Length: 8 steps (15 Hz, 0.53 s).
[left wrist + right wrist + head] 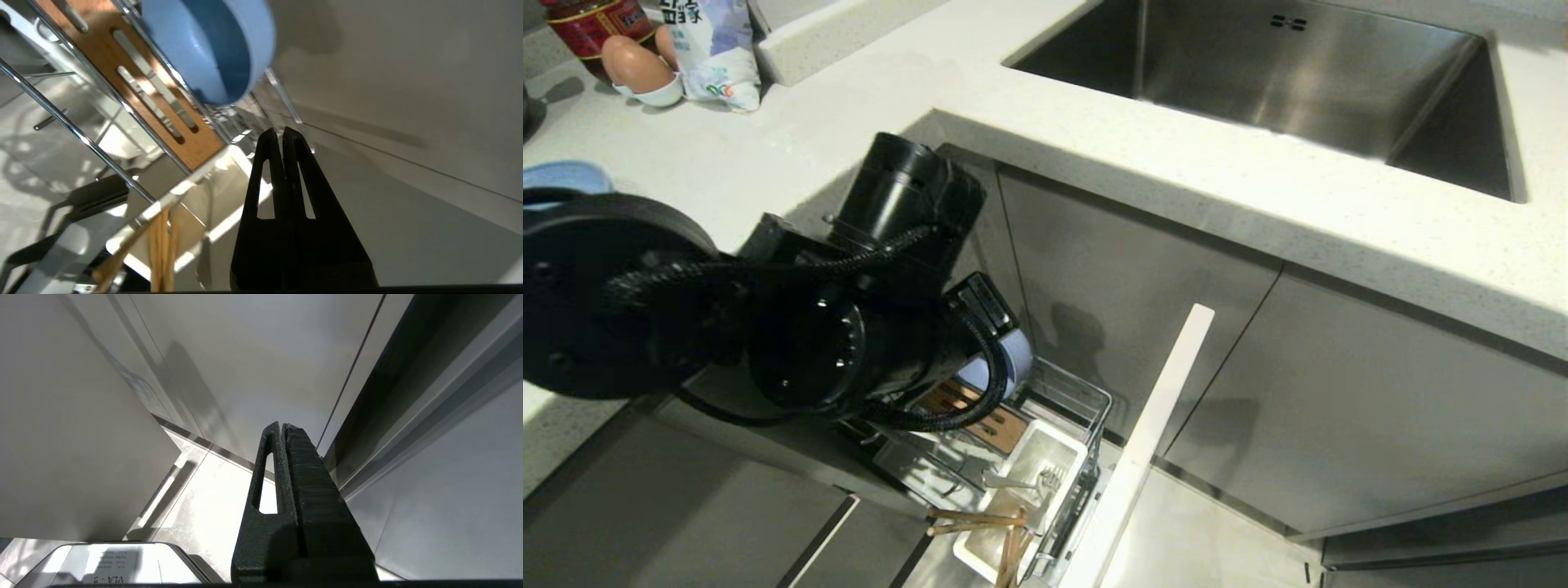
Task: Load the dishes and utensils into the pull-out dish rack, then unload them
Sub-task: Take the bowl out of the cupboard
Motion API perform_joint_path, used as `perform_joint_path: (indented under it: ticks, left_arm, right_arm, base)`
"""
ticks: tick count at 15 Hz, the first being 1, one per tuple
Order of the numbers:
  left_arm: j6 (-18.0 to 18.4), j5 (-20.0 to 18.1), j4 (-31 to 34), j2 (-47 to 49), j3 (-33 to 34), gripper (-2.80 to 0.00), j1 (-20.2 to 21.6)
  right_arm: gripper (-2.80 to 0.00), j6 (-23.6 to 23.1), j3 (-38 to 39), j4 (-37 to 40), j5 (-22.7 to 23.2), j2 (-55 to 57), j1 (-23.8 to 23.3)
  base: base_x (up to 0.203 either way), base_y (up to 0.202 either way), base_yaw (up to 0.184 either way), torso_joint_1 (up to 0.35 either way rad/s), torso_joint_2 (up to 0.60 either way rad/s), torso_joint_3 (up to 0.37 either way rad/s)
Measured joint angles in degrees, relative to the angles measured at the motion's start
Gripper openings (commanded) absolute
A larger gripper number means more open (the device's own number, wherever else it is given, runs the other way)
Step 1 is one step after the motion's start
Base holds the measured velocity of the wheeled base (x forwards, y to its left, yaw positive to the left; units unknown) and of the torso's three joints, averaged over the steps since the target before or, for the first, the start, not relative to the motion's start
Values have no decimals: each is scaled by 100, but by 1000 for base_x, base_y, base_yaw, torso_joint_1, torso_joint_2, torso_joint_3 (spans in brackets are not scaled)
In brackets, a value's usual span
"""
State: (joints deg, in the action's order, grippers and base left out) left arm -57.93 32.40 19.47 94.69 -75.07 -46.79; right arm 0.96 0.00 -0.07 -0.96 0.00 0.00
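The pull-out dish rack (pixel 1086 400) stands drawn out below the counter, its grey front panel (pixel 1152 441) on the right. A light blue bowl (pixel 212 49) stands on edge in the wire basket beside the slotted wooden strip (pixel 155 102). It peeks out behind my left arm in the head view as the bowl (pixel 1017 359). The chopsticks (pixel 980 523) and a silver utensil (pixel 1021 480) sit in the white cutlery box (pixel 1054 445). A light blue plate (pixel 564 175) lies on the counter at far left. My left gripper (pixel 282 132) is shut and empty, just off the bowl's rim. My right gripper (pixel 282 425) hangs shut, parked over the floor.
A steel sink (pixel 1258 73) is set into the white counter (pixel 1176 188). Eggs (pixel 637 69), a bag (pixel 715 49) and a jar stand at the counter's back left. Grey cabinet doors (pixel 1339 392) flank the rack. My left arm (pixel 792 327) hides the rack's rear part.
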Motion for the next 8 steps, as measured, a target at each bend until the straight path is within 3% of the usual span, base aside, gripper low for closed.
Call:
perform_joint_path:
  ticks: [5, 8]
  left_arm:
    - [18, -23, -319, 366, 194, 0, 219]
    - [60, -260, -701, 591, 266, 0, 378]
  right_arm:
    - [-280, 0, 0, 0, 0, 0, 0]
    - [-280, 0, 0, 0, 0, 0, 0]
  base:
    - [0, 0, 0, 0, 0, 0]
    - [0, 0, 0, 0, 0, 0]
